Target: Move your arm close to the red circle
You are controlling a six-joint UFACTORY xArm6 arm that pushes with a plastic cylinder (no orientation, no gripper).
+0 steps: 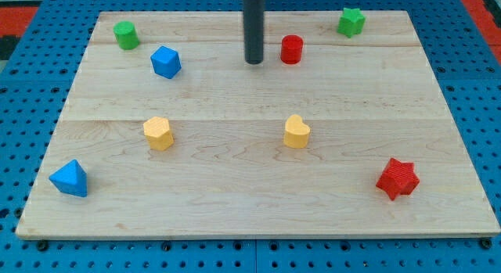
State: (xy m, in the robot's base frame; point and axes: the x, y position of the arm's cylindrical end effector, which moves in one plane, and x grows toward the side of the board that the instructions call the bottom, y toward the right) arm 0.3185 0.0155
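My tip (254, 62) is moving just left of the red cylinder block (291, 49).
The block sits on the pale wooden bench (235, 202); no gripper fitted, no writing readable.

A pale wooden counter (235, 202) carries eight small blocks. Along the view's top: a green cylinder (125, 34), a blue block (165, 62), a red cylinder (291, 49), a green star (351, 22). Midway: a yellow block (158, 133), a yellow heart (296, 132). Near the bottom: a blue block at left (70, 178), a red star (398, 177) at right.
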